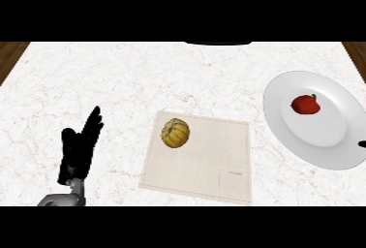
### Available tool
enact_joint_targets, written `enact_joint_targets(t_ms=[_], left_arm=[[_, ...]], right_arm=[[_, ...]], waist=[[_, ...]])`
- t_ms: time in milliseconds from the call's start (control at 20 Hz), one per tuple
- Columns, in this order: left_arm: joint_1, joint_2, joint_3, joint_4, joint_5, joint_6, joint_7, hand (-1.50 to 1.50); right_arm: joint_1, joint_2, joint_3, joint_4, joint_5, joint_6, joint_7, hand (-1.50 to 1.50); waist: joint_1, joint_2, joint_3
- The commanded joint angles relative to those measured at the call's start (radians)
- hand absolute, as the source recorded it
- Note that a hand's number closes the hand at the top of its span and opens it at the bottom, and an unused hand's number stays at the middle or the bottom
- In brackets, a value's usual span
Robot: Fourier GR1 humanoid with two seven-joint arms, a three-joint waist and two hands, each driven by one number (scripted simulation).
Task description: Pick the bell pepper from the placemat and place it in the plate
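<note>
The left hand shows at the lower left above the counter, fingers straight and held close together, pointing up and away, holding nothing; its grey forearm enters from the bottom edge. The counter is white stone with faint reddish veining, and dark wood shows at its far corners.

Just to the right of that hand lies the placemat — a pale beige cloth rectangle, flat, with stitched lines and a small label near its lower right corner. On its upper left part, near the hand's fingertips but apart from them, sits a yellow-orange ribbed thing, oval and lobed like a small squash.

Well to the right of the hand is the plate, white, smooth and round with a wide rim. In its well rests the bell pepper — red, glossy, rounded, with a small green stem.

At the right edge, beside the plate's rim, a small black tip of the right hand shows; I cannot tell how its fingers are set.
</note>
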Motion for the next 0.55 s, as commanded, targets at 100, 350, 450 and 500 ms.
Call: enact_joint_targets(t_ms=[100, 350, 450, 500], left_arm=[[-0.007, -0.023, -0.018, 0.003, -0.028, 0.025, 0.017, 0.00], [-0.068, -0.005, 0.018, 0.052, 0.008, -0.008, 0.024, 0.00], [0.020, 0.038, 0.015, -0.068, 0.023, -0.049, 0.034, 0.00], [-0.060, 0.006, 0.025, 0.045, 0.003, -0.008, -0.005, 0.00]], right_arm=[[0.004, -0.021, -0.023, 0.026, -0.026, -0.051, 0.016, -1.50], [0.047, -0.063, -0.029, 0.043, -0.030, -0.012, -0.026, -1.50], [0.017, -0.085, -0.025, 0.051, -0.020, -0.040, 0.025, -1.50], [0.024, -0.060, -0.022, 0.045, -0.020, -0.059, 0.001, -1.50]], waist=[[0.000, 0.000, 0.000], [0.000, 0.003, 0.001], [0.019, 0.004, 0.003], [0.005, 0.005, 0.002]])
